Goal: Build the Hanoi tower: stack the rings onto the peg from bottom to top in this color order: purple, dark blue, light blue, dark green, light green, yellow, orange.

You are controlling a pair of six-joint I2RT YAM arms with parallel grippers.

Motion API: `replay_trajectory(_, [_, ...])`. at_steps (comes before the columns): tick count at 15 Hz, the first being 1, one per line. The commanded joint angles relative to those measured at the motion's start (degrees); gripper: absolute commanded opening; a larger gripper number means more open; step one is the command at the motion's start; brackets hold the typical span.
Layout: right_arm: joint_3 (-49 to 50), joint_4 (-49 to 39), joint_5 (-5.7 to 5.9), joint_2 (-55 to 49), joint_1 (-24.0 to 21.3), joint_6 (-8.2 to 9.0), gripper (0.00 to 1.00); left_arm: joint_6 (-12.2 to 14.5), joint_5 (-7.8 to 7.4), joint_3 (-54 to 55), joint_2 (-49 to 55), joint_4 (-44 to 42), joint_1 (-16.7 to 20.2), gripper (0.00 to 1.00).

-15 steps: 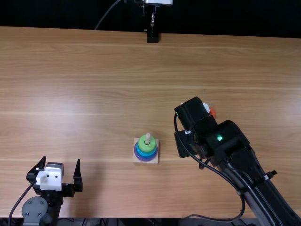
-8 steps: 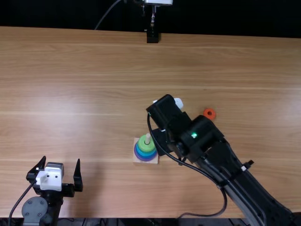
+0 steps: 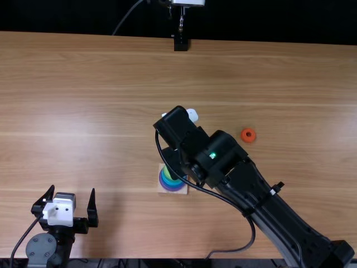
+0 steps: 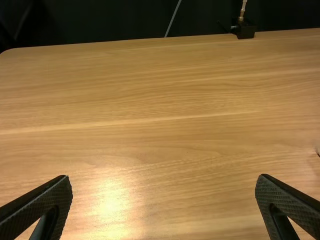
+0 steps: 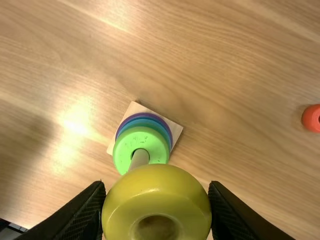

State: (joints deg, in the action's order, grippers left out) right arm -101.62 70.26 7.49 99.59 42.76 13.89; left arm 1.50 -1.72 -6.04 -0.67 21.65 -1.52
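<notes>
Right tool [image 3: 173, 162]: closed on the yellow ring [image 5: 155, 192], a finger on each side, ring's hole visible between them in the right wrist view. It sits over the tower, near edge of the stack partly covered by the ring from that camera. Peg [image 5: 139, 160] runs up to the ring's rim; its tip is hidden, so can't tell if the ring is on it.

Below right tool: square wooden base [image 5: 133, 108], purple ring [image 5: 146, 115] lowest, blue bands above that, green ring [image 5: 123, 152] on top, all around the peg. Exact count of greens: can't tell.

Orange ring [image 3: 249, 140]: flat on the bench [image 3: 111, 84], right of right tool and a bit farther out, apart from it.

Left tool [image 3: 73, 188]: open, nothing between its fingers, well left of right tool. Black stand [image 3: 181, 43] at the bench's far edge, beyond both tools.
</notes>
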Motion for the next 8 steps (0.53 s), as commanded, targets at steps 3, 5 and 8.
replay_trajectory(3, [-1.91,0.05,0.42,1.40,0.83,0.45,0.08,0.40,-0.39,6.04,0.67,4.61,-0.33,1.00])
replay_trajectory(5, [-2.00,0.05,0.42,2.45,1.09,0.35,0.08,0.40,-0.39,6.04,0.67,4.61,-0.33,1.00])
replay_trajectory(8, [-2.09,-0.38,0.42,2.54,1.71,0.45,0.08,0.40,-0.39,6.04,0.67,4.61,-0.33,1.00])
